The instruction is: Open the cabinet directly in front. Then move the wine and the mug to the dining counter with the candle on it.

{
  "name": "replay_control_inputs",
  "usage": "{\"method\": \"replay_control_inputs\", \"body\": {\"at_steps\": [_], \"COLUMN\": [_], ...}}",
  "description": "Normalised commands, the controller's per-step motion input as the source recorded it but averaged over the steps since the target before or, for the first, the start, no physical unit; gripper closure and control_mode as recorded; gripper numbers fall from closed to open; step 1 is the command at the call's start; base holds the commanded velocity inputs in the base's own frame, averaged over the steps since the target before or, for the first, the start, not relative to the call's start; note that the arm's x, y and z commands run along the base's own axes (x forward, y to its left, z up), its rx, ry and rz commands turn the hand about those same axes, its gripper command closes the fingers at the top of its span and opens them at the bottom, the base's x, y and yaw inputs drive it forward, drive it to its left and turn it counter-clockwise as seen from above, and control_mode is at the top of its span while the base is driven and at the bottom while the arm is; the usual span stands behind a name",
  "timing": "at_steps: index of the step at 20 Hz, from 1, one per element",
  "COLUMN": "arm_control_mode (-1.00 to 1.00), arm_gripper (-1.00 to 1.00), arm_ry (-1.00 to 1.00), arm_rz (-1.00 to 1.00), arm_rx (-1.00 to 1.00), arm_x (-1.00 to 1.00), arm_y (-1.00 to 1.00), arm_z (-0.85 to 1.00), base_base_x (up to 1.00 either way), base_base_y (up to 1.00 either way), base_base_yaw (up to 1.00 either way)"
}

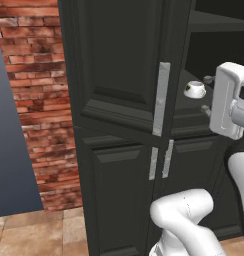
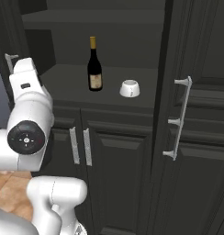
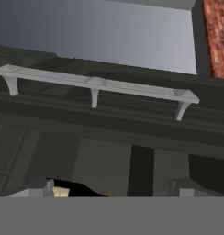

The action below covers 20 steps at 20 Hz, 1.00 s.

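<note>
The black cabinet [image 2: 132,50] stands in front of me with both upper doors swung open. On its shelf, the dark wine [image 2: 94,64] stands upright, and the small white mug [image 2: 130,88] sits just to its right; the mug [image 1: 195,90] also shows past the left door's edge. My gripper [image 3: 114,192] is open and holds nothing. It faces the silver bar handle [image 3: 95,85] of the left door [image 1: 119,75], a short way off. In the left base view the gripper [image 1: 209,96] hangs beside that door's free edge. The dining counter and the candle are out of view.
The open right door [image 2: 201,114] with its bar handle [image 2: 180,119] juts out on the right. Below the shelf, the lower double doors [image 2: 114,156] are shut. A red brick wall [image 1: 39,100] and a grey panel [image 1: 6,150] lie left of the cabinet.
</note>
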Motion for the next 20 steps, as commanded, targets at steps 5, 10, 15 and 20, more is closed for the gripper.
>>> {"method": "replay_control_inputs", "body": {"at_steps": [5, 10, 15, 20], "arm_control_mode": [-1.00, -1.00, -1.00, -1.00], "arm_gripper": [-1.00, -1.00, -1.00, -1.00], "arm_ry": [0.00, 0.02, 0.04, 0.03], "arm_rz": [0.06, 0.14, 0.14, 0.13], "arm_rx": [-0.02, -0.01, -0.02, -0.03], "arm_x": [0.19, 0.33, 0.26, 0.21], "arm_y": [0.01, 0.03, 0.15, 0.27], "arm_z": [0.00, 0.00, -0.01, -0.04], "base_base_x": [0.00, 0.00, 0.00, 0.00], "base_base_y": [0.00, 0.00, 0.00, 0.00], "base_base_yaw": [0.00, 0.00, 0.00, 0.00]}}
